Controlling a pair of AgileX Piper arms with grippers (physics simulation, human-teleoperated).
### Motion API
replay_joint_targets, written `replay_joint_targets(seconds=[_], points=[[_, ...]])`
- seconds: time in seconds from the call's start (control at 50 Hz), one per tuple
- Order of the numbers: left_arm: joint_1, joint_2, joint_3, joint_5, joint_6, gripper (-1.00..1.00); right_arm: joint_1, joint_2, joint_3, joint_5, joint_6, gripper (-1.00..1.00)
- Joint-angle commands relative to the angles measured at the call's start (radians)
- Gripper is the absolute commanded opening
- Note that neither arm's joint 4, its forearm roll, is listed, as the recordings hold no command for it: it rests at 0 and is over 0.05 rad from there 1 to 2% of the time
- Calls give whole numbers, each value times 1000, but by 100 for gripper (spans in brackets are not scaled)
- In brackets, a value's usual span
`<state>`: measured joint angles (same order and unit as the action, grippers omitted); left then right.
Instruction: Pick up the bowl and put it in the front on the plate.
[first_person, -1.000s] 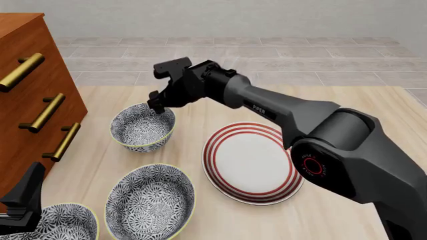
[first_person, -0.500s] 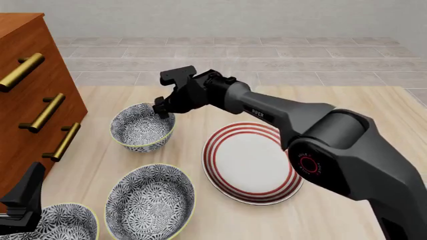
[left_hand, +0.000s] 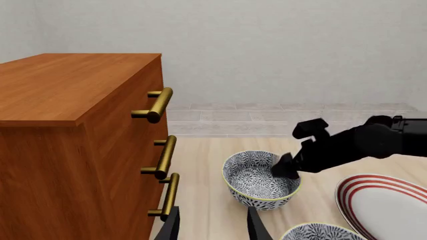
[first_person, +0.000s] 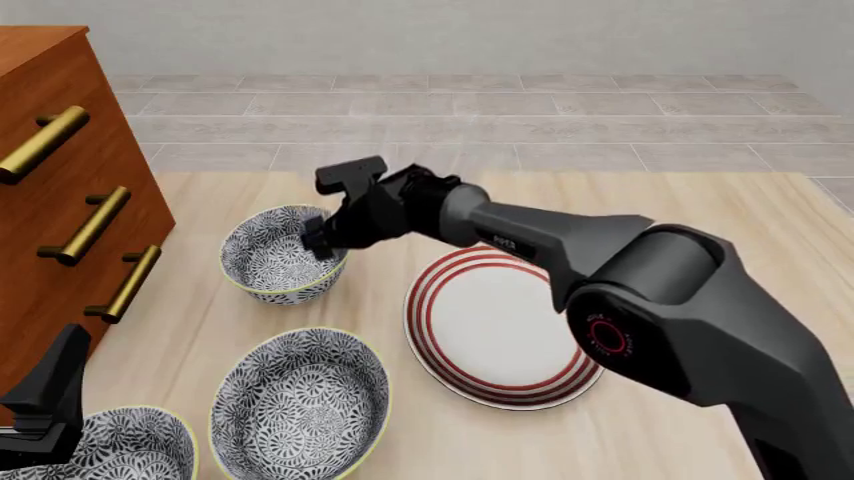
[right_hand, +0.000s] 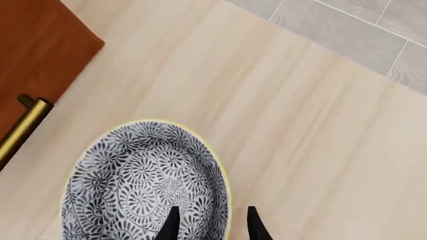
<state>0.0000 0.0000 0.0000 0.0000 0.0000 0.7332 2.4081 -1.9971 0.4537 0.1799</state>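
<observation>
Three patterned bowls sit on the table, and the bowl (first_person: 284, 253) I am after is the far one, just beside the dresser (first_person: 60, 190) and to the left of the plate (first_person: 501, 322), apart from it. My right gripper (first_person: 320, 240) is down at this bowl's right-hand rim, and in the right wrist view my two fingertips (right_hand: 172, 226) straddle the pale yellow edge, one inside the bowl (right_hand: 143, 185) and one outside, jaws narrowly parted and not yet closed on the wall as far as I can judge. To do this well, I should sink a little deeper so the pads bite on the wall below the lip, not on the lip itself, then squeeze squarely so the bowl does not tip or skid toward the dresser. A one-sided rim grip will likely let the bowl hang tilted, so I should lift straight up before swinging right. Two other bowls (first_person: 300, 400) lie nearer me and are not in the path to the plate. My left gripper (left_hand: 213, 227) waits low near the front left, fingers apart, holding nothing.
</observation>
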Motion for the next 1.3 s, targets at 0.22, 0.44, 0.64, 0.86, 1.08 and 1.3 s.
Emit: replay_joint_targets(seconds=[0.22, 0.44, 0.64, 0.86, 1.08, 1.3], points=[[0, 0, 0, 0, 0, 100, 0, 30, -8, -6, 8, 100], [0, 0, 0, 0, 0, 100, 1, 34, -3, -9, 14, 100], [0, 0, 0, 0, 0, 100, 1, 25, -13, -3, 12, -100], [0, 0, 0, 0, 0, 100, -3, 21, -53, 11, 15, -100], [0, 0, 0, 0, 0, 100, -9, 10, -108, 36, 16, -100], [0, 0, 0, 0, 0, 100, -7, -11, -114, 37, 15, -100]])
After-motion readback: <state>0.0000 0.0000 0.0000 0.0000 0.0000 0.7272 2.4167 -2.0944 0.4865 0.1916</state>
